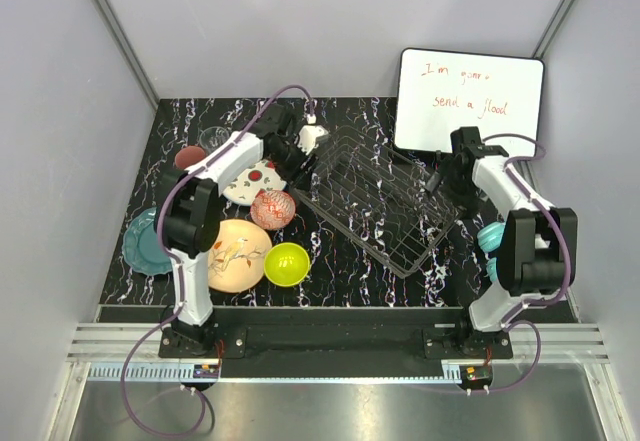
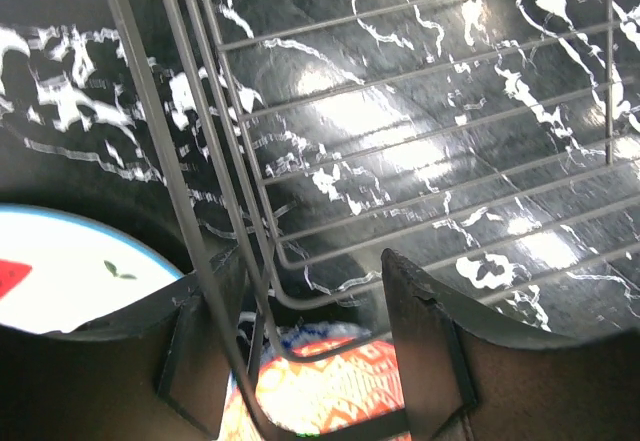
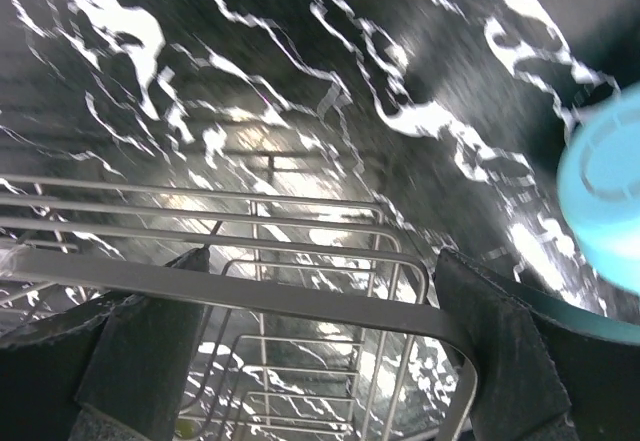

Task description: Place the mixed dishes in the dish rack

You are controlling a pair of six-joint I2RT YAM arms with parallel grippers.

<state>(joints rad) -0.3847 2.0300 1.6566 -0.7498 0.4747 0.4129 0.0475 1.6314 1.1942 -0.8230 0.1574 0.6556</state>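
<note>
Spread fingers of the left gripper and right gripper sit around the dish rack rim, pinching nothing. Nothing is loaded yet; the peach plate and lime-green bowl wait left of the rack.

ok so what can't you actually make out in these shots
white plate with red watermelon marks: mostly under the left arm in top view, cut by the edge in left wrist view
small teal curved objects: partly behind the right arm, top view
red writing on white whiteboard: too small to read fully, top view
</note>
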